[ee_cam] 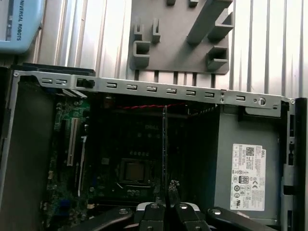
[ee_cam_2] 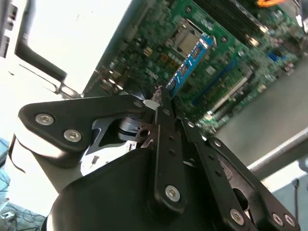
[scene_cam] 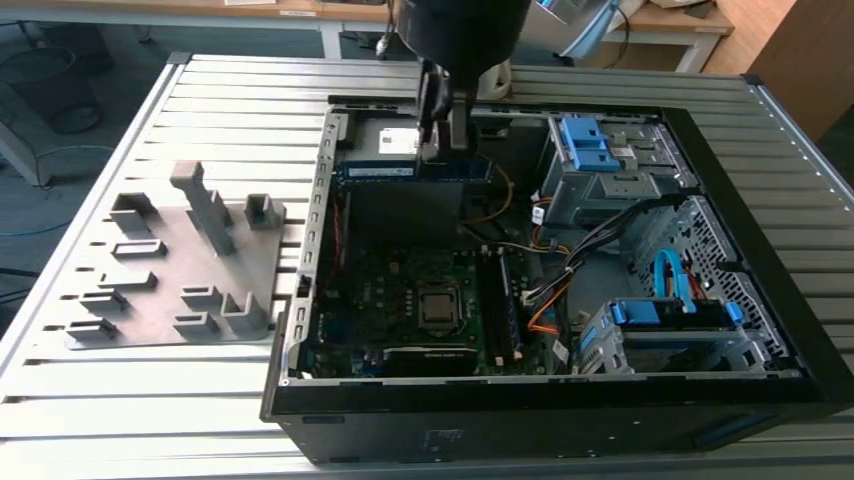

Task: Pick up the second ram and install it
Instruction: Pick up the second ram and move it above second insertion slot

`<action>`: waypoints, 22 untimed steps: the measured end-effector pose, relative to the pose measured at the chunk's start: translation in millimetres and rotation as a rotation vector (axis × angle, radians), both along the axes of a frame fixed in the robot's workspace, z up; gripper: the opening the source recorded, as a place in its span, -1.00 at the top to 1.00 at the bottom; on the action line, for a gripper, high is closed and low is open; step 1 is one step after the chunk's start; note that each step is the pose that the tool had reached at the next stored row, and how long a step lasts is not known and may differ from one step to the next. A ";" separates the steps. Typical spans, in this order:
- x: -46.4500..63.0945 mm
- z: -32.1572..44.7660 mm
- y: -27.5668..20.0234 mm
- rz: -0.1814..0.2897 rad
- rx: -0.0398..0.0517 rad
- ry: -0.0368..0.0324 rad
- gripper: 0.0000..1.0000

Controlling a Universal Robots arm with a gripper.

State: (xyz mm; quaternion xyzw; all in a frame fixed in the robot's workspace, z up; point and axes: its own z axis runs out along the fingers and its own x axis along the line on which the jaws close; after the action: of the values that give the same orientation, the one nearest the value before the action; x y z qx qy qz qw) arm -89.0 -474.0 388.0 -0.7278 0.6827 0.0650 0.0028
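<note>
Pincer (scene_cam: 442,148) around one second ram (scene_cam: 387,171)

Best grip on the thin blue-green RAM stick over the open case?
Pinch the thin blue-green memory stick across its flat faces, on the upper long edge near mid-length, coming from above: it hangs edge-down. The end effector grips it this way.

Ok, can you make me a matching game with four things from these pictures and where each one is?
Things:
1. second ram
2. grey holder
3. blue cable
4. processor socket

Places:
A. on the green board inside the case
B. on the table, outside the case
C. clamped in the pincer
D. by the drive cage, at the exterior view's right

Pairs: 1-C, 2-B, 3-D, 4-A
</note>
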 end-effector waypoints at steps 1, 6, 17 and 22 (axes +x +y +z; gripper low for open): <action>0.6 -0.3 0.0 0.000 0.0158 0.0001 0.73; 3.1 -1.5 0.0 -0.002 0.1061 -0.0001 0.73; 25.5 -18.9 -0.9 -0.003 0.1263 0.0029 0.73; 33.7 -28.1 -0.9 -0.003 0.1264 0.0044 0.73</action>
State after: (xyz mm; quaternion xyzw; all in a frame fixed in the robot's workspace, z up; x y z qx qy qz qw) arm -55.4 -474.9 359.9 -0.7250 0.6784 0.1095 0.0473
